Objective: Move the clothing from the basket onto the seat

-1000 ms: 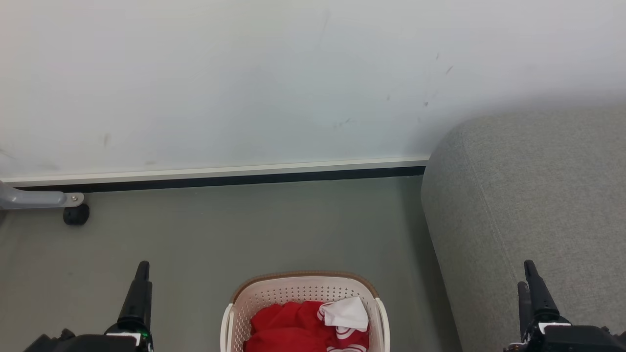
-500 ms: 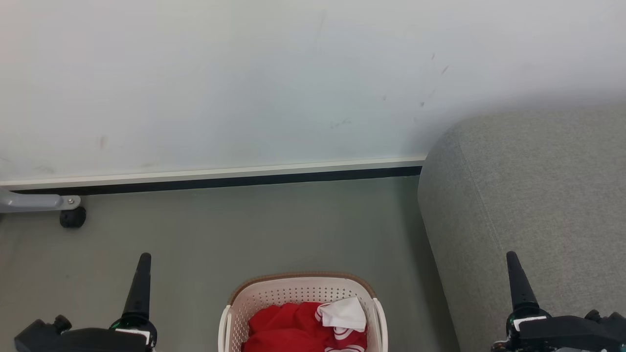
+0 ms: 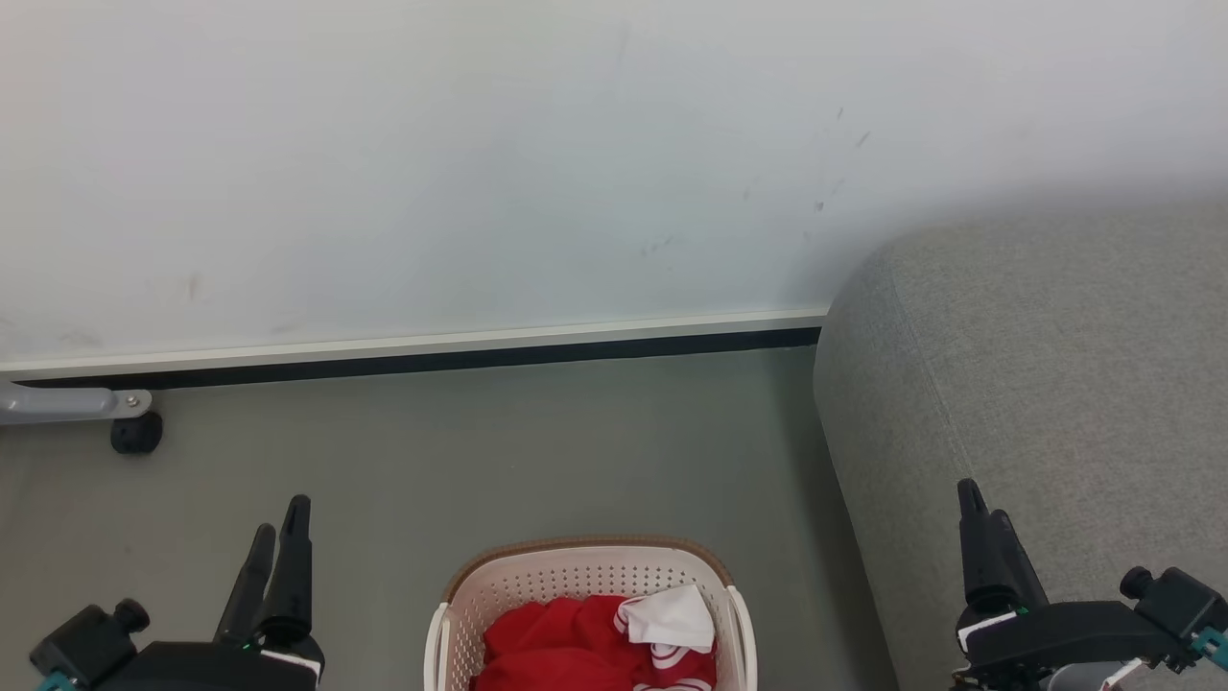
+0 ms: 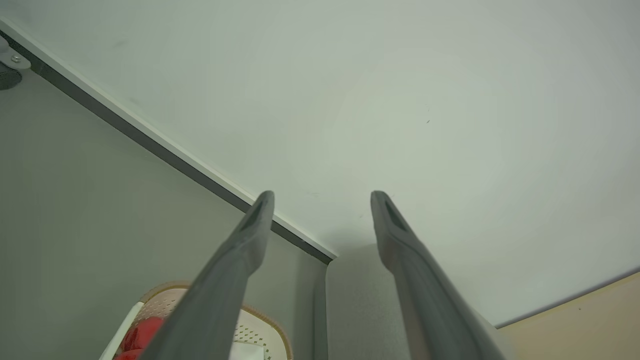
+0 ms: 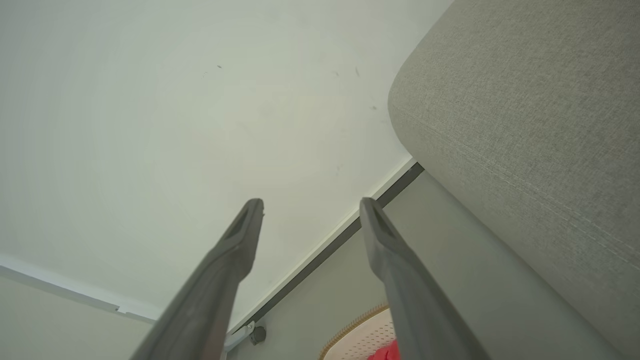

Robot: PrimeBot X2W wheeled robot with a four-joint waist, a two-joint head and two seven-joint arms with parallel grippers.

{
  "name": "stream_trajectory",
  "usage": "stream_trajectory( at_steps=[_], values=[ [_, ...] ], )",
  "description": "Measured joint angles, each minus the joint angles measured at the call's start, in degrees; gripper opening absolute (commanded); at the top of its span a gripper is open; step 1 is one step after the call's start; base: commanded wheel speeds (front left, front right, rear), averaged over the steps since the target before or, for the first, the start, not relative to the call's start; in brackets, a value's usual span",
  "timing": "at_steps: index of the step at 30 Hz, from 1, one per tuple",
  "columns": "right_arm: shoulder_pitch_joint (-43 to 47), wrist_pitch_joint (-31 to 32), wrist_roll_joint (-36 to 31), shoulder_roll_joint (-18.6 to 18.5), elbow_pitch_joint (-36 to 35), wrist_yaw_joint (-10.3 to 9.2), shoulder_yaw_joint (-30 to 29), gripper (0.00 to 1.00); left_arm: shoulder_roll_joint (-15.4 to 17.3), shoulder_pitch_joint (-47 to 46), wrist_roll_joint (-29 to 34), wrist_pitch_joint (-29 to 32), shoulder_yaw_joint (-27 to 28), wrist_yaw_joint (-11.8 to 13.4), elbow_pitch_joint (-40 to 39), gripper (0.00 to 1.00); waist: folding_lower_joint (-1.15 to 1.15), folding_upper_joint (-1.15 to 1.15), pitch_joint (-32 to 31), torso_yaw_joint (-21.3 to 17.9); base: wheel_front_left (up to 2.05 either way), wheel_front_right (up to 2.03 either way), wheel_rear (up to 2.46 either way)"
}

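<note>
Red-and-white fabric clothing (image 3: pixel 556 638) lies in the cream perforated plastic basket (image 3: pixel 585 549) at bottom centre, beside the light-grey upholstered seat (image 3: pixel 1055 384) at right. Left tool (image 3: pixel 281 515) and right tool (image 3: pixel 985 501) both spread wide, empty.

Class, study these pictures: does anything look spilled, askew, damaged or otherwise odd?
Nothing serious. The basket stands upright on the floor beside the seat, with the clothing bunched inside and none hanging over the rim in view. The only blemish is a few faint dark scuff marks on the white wall.
</note>
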Motion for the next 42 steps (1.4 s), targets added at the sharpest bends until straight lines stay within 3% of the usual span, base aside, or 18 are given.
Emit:
stream_trajectory(
  at_steps=[16, 42],
  values=[
    [-0.3, -3.2, -15.7, -1.3, -1.4, -3.28, 3.9, 1.0, 2.8, -0.1, 13.8, -3.4, -3.3, 1.8, -0.3, 1.0, 0.0, 0.0, -0.2, -0.4, 0.0, 0.0, 0.0],
    [-0.4, -8.5, -35.9, -1.5, -3.4, -7.03, 7.5, 1.0, 4.8, -0.3, 29.8, -8.7, -6.3, 2.5, -1.6, 1.0, 0.0, 0.0, -0.5, -1.1, 0.0, 0.0, 0.0]
  ],
)
